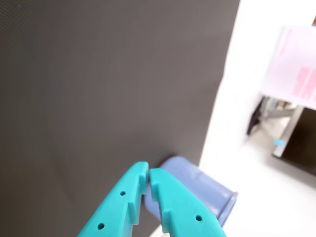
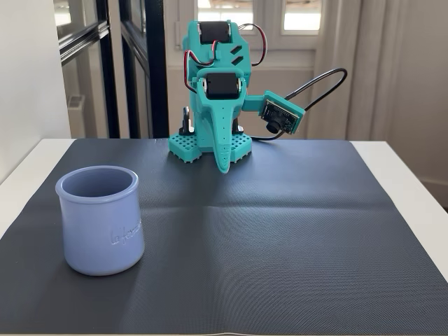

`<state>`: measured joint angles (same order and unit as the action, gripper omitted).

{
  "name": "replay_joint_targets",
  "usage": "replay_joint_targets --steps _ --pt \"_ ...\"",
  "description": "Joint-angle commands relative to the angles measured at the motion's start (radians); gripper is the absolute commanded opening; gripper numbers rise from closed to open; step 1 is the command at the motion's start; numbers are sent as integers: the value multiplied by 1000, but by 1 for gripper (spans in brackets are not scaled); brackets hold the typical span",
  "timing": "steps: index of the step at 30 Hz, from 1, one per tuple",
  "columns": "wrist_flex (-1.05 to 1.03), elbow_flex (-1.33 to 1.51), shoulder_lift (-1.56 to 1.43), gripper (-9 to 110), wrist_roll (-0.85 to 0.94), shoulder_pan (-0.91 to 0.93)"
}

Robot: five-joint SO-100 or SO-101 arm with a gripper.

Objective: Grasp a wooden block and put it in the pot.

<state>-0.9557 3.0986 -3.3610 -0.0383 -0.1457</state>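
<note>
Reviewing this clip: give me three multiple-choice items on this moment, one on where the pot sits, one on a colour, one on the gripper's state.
1. In the fixed view, the pot stands:
A. front left of the mat
B. back right
C. off the mat

2. The arm is:
A. orange
B. teal
C. white

3. The gripper is:
A. wide open
B. clamped on a block
C. shut, with nothing between the fingers

Answers:
1 A, it sits near the mat's front left corner.
2 B, all printed parts are teal.
3 C, the wrist view shows the fingertips nearly touching with nothing held; no block is visible in either view.

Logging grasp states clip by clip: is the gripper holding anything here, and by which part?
Nothing is held. The gripper is shut with nothing between its fingers, and the pot stands untouched.
</note>
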Motion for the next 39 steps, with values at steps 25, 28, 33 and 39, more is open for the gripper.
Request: replay_joint_targets --steps 25,28,33,39 --pt "66 44 -38 0 -2 21" --pt "66 44 -38 0 -2 21" --pt "66 44 -38 0 -2 23" --pt "66 44 -38 0 -2 23"
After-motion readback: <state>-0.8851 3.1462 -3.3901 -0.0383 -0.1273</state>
